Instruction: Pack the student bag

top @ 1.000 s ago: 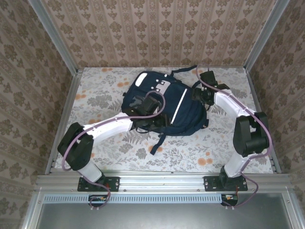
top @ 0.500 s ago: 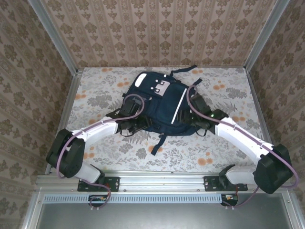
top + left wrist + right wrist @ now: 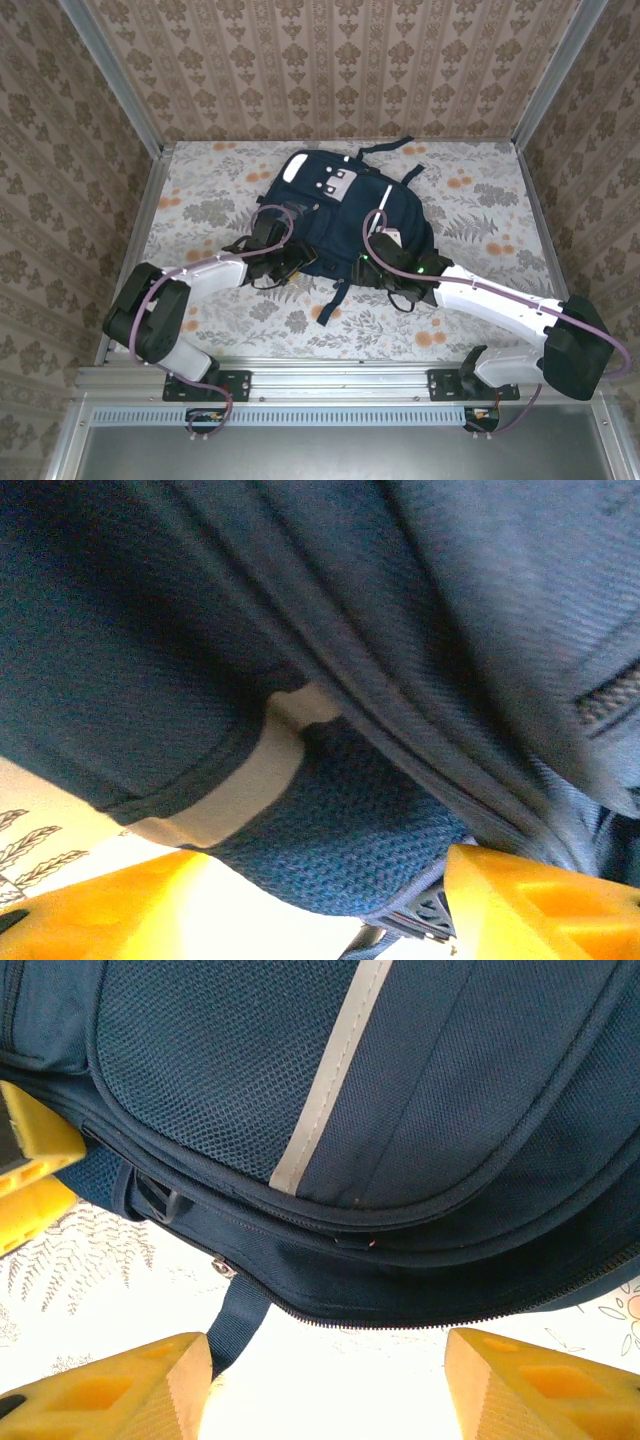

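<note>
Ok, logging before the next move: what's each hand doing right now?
Left hand: open, close to the student bag, gripping nothing.
Right hand: open, empty, facing the bag.

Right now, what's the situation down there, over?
Left fingers open at student bag's near-left edge. Right fingers open, empty, at its near edge. Bag flat on table. Loose strap trails nearside.

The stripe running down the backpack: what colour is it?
Pale greyish white, the stripe against the navy student bag; clearest in the right wrist view.
</note>
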